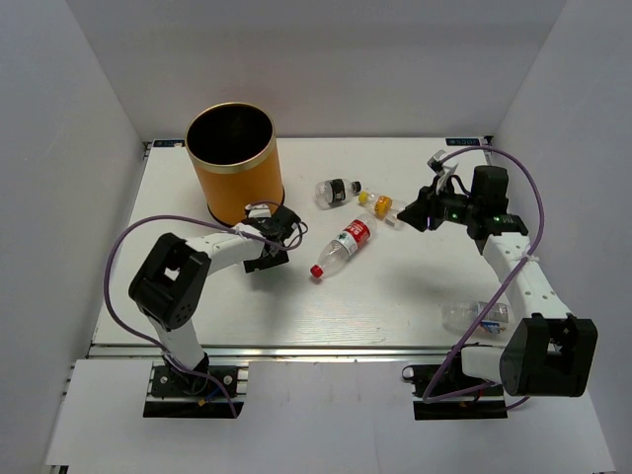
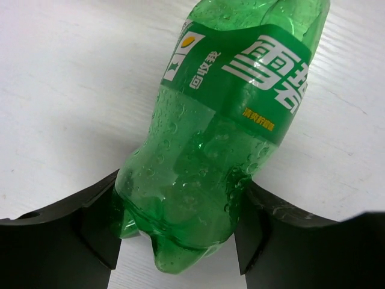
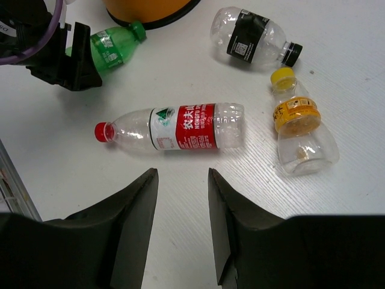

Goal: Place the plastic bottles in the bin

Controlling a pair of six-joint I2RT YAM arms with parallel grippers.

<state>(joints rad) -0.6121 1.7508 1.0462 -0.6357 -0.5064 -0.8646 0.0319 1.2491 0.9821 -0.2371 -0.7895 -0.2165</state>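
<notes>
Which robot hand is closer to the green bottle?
Left. The left gripper clasps the green bottle; the right gripper hangs far off, beyond the red-label bottle.

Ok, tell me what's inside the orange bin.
In the top view the bin shows only its black inner wall; no bottle can be made out. The bottom is too dark to tell, so something could lie there unseen.
</notes>
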